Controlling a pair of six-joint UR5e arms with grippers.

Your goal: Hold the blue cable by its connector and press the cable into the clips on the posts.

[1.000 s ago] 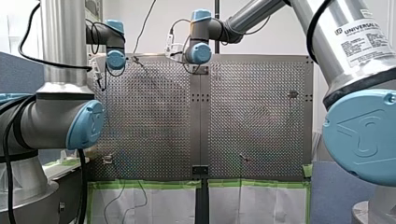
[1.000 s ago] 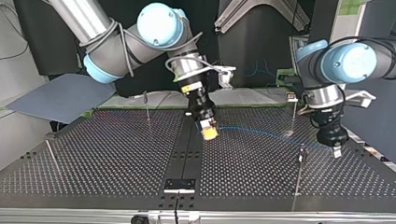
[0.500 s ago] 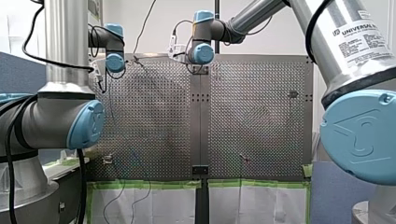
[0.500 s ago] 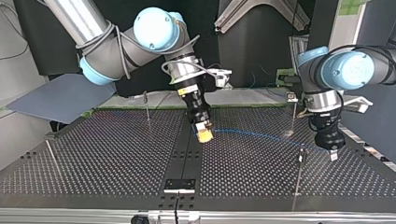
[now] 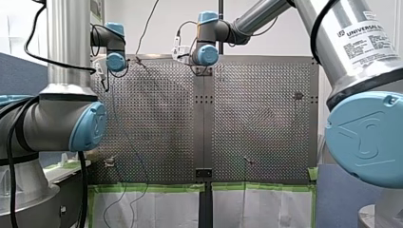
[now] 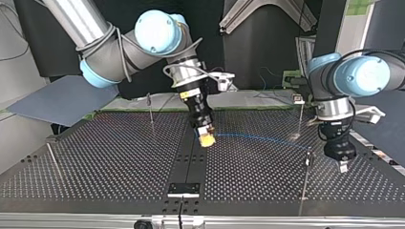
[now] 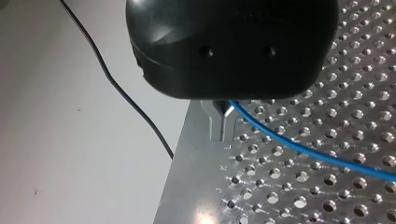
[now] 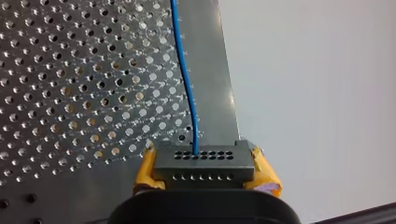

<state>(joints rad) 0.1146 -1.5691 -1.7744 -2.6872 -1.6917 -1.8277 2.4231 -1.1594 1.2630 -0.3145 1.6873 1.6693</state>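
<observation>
Perforated metal surface (image 6: 119, 157), satin grey with soft glints. Thin blue cable (image 8: 184, 70) in smooth, plastic-looking sheath. Matt dark grey connector (image 8: 201, 158), seemingly plastic, between rubbery yellow pads (image 8: 145, 170) of my right hand (image 8: 204, 168). Glossy black casing and bare metal fingers (image 7: 218, 123) on my left hand (image 7: 224, 114). Brushed metal arm tubes (image 5: 66, 42) with glossy blue caps (image 5: 88, 126).

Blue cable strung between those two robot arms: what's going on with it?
Two arms hold a blue cable stretched just above the perforated table. My right gripper, with yellow pads, grips the grey connector at one end. My left gripper seems to pinch the cable further along, beside a thin post. Whether the cable sits in any clip yet I cannot tell.
</observation>
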